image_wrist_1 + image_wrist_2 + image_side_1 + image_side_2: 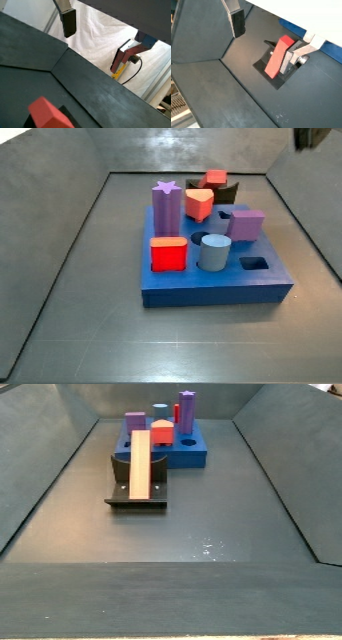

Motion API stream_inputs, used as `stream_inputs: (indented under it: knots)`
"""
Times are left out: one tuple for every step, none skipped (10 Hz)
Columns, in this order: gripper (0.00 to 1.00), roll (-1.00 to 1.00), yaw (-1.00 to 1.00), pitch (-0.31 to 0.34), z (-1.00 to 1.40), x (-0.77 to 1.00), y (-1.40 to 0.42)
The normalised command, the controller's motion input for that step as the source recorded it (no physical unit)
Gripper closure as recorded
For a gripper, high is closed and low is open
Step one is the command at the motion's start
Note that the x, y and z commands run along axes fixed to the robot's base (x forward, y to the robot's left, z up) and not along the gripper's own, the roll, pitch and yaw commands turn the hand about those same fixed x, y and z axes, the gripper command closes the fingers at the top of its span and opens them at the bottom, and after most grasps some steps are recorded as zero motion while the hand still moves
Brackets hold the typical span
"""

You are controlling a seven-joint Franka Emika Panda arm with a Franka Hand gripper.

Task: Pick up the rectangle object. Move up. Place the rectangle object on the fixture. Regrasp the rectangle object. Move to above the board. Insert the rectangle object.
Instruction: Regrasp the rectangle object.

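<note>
- Rectangle object: salmon-red bar lying on the fixture. In a side view its long axis runs from the fixture's front lip back toward the board, leaning against the fixture's upright part, far end higher.
- In a wrist view the bar stands tilted in the black bracket, its lower end at the base plate and its upper end against the upright wall.
- In a side view only the bar's top end shows, behind the board, with the fixture dark around it.
- Pincer: clear of the bar, raised above the floor; nothing between the plates. One finger shows well apart from the bar, the other finger shows just beside the bar's upper end. Jaws spread wide, gripping nothing.
- In a wrist view the pincer shows the same spread; a corner of the bar is visible at the frame edge.
- Board carries a red cube, grey-blue cylinder, purple star post, triangular block, purple block.
</note>
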Motion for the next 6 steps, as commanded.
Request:
stream_inputs:
  knots:
    - [0.0, 0.11, 0.09, -0.134, -1.0, 0.06, 0.04]
    - [0.0, 0.1, 0.06, -0.139, -1.0, 0.06, 0.04]
    - [0.0, 0.08, 0.02, -0.145, -1.0, 0.07, 0.03]
    - [0.0, 0.08, -0.02, -0.138, -1.0, 0.07, 0.03]
    - [0.0, 0.07, -0.04, -0.123, -1.0, 0.07, 0.03]
    - [0.0, 0.07, -0.06, -0.107, -1.0, 0.07, 0.03]
